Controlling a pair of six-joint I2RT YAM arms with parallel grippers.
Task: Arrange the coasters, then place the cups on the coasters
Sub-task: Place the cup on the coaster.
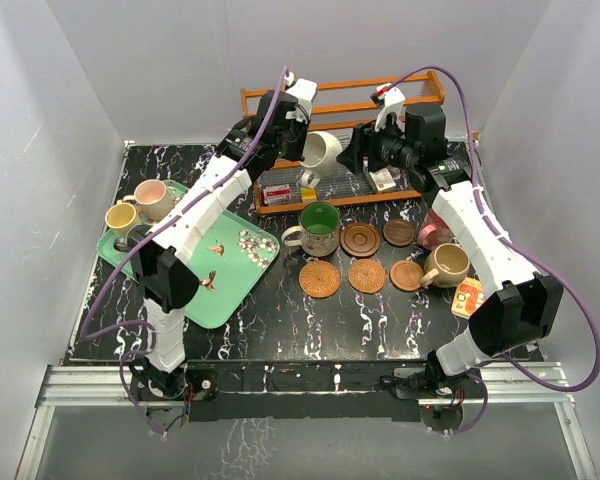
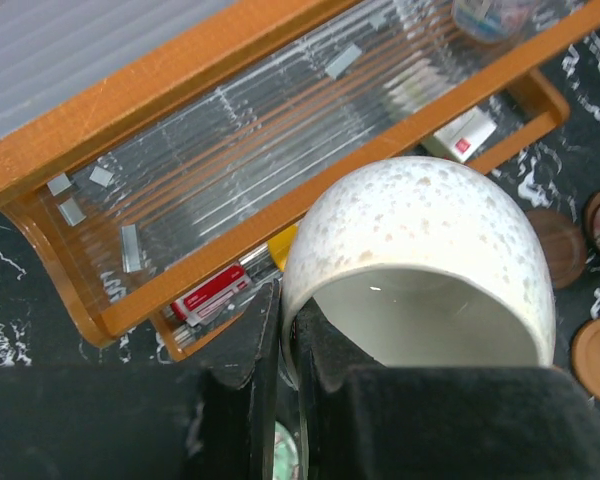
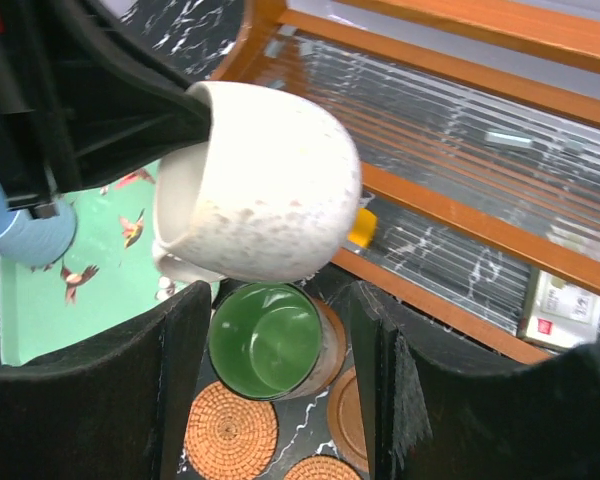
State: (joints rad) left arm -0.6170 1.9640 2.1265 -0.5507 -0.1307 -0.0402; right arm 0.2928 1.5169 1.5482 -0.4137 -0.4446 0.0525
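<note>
My left gripper [image 2: 288, 300] is shut on the rim of a speckled cream cup [image 2: 420, 230], one finger inside and one outside. It holds the cup tilted in the air in front of the wooden rack [image 1: 340, 100]. The cream cup [image 1: 320, 153] hangs above a green cup [image 1: 320, 227]. My right gripper [image 3: 270, 330] is open just beside the cream cup [image 3: 270, 190], not touching it, and the green cup [image 3: 265, 340] shows between its fingers. Two woven coasters [image 1: 319, 278] [image 1: 366, 275] and three brown coasters [image 1: 360, 238] lie mid-table.
A green tray [image 1: 230, 285] at left carries a pink cup [image 1: 153, 198], a yellow cup [image 1: 122, 218] and printed white flowers. A tan cup [image 1: 446, 265] and a maroon cup [image 1: 435, 235] stand at right beside an orange card [image 1: 468, 297]. Small boxes sit on the rack's lower shelf.
</note>
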